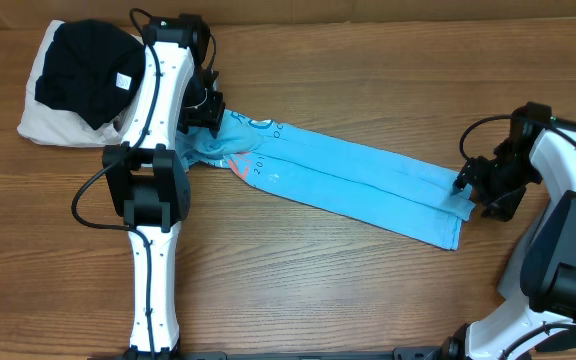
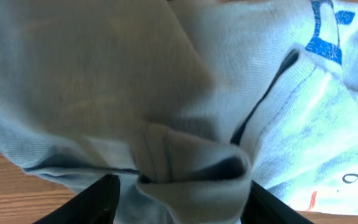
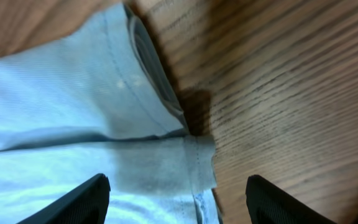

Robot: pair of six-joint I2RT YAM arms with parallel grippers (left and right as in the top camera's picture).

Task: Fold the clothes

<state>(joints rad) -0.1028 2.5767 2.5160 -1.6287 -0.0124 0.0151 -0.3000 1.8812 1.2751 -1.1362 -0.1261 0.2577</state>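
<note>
The sky-blue T-shirt (image 1: 348,170) lies folded into a long narrow strip, slanting from upper left to lower right on the wooden table (image 1: 368,60). My left gripper (image 1: 208,115) hovers at its collar end, open. In the left wrist view a bunched fold of the shirt (image 2: 191,162) sits between the spread fingers of that gripper (image 2: 185,199). My right gripper (image 1: 468,190) is open at the strip's hem end. In the right wrist view the hem corner (image 3: 191,162) lies flat on the wood, between the parted fingers of the right gripper (image 3: 176,199).
A black garment (image 1: 88,70) rests on a beige one (image 1: 43,125) at the table's far left corner, just behind the left arm. Bare wood lies in front of and behind the blue strip.
</note>
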